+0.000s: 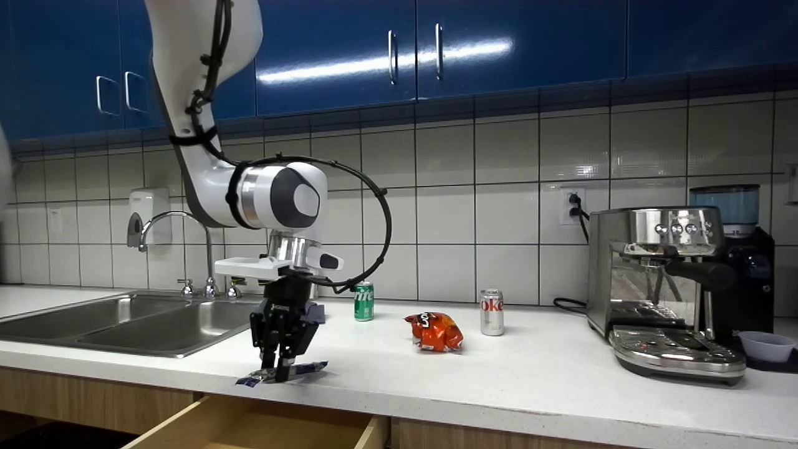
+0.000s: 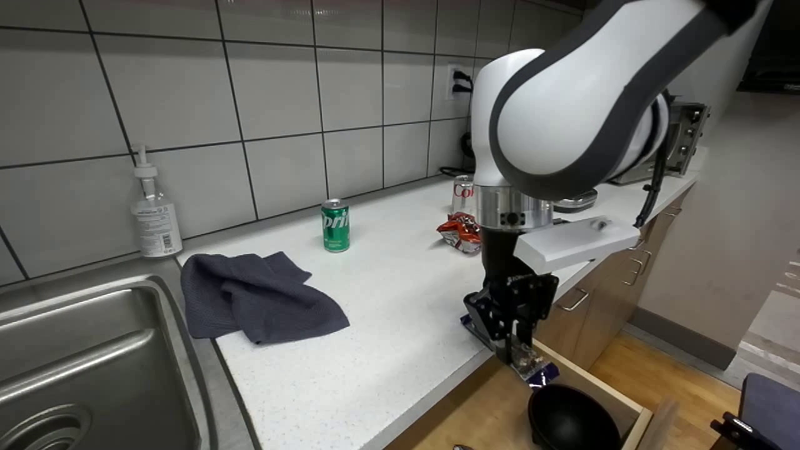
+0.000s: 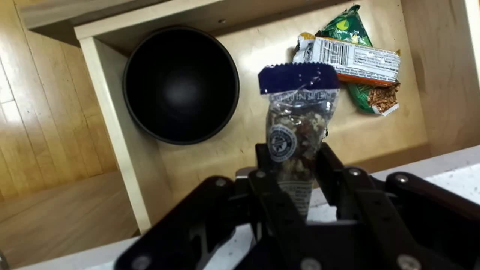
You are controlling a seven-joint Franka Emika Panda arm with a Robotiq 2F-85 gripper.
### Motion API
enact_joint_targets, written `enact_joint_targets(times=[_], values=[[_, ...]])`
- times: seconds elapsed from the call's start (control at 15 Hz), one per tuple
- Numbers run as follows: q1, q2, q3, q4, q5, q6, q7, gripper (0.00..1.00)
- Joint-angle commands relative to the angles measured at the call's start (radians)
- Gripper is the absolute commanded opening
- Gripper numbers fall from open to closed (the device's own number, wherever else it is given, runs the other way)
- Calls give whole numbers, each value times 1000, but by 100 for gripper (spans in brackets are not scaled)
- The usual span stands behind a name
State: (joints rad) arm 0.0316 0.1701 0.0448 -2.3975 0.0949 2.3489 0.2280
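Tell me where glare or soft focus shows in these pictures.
In an exterior view, a bright glare streak crosses the blue cabinets; in an exterior view, light gleams along the inside of the steel sink; in the wrist view, small highlights dot the snack bar, a pale sheen shows in the black bowl, and the gripper looks dark and slightly soft.

tool (image 3: pixel 295 159): black | bar wrapper (image 3: pixel 300 116): clear, blue-purple ends | bowl (image 3: pixel 180 86): black | soda can (image 2: pixel 336 226): green

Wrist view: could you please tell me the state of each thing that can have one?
snack bar: held, visible end sealed
gripper: closed on the snack bar
drawer: open
black bowl: right side up
green packet: partly covered
white-and-orange packet: lying barcode up, across the green packet
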Motion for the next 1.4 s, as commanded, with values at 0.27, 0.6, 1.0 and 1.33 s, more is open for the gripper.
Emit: enact_joint_targets(times=[0.27, 0.6, 1.0, 1.33], values=[[66, -145, 32, -262, 110, 166, 192, 9], [108, -111, 50, -291, 130, 277, 381, 9], [132, -16, 44, -256, 133, 417, 544, 9], [149, 29, 37, -235, 121, 448, 595, 59]])
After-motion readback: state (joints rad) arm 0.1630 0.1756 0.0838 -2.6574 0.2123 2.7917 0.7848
